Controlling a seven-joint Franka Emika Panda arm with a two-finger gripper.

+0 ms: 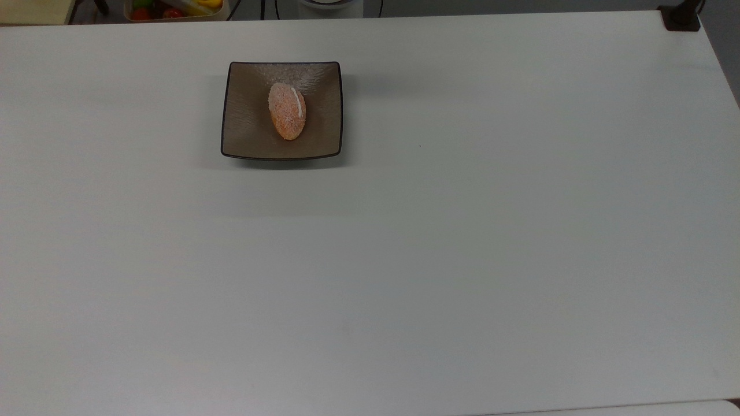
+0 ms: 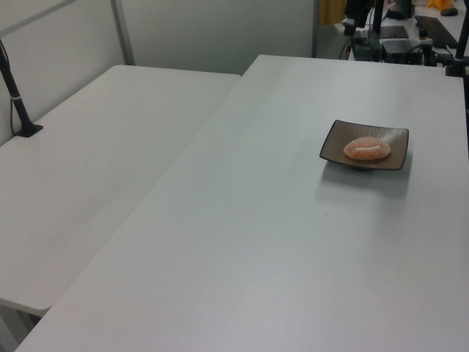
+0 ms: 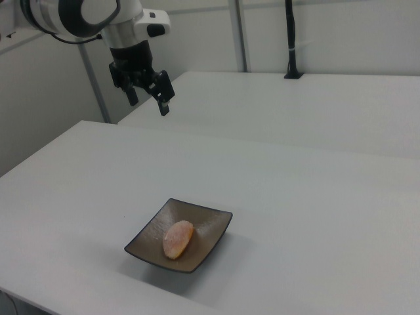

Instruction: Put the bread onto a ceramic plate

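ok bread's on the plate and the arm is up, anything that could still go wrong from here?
Little, but two things. The bread lies loose on the glossy ceramic plate, whose corners turn up only slightly, so a knock to the table might roll it off. The gripper hangs open and empty high above the table in the right view; a low return pass could clip the plate.

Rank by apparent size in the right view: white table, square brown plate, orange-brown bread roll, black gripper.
1. White table
2. Square brown ceramic plate
3. Black gripper
4. Orange-brown bread roll
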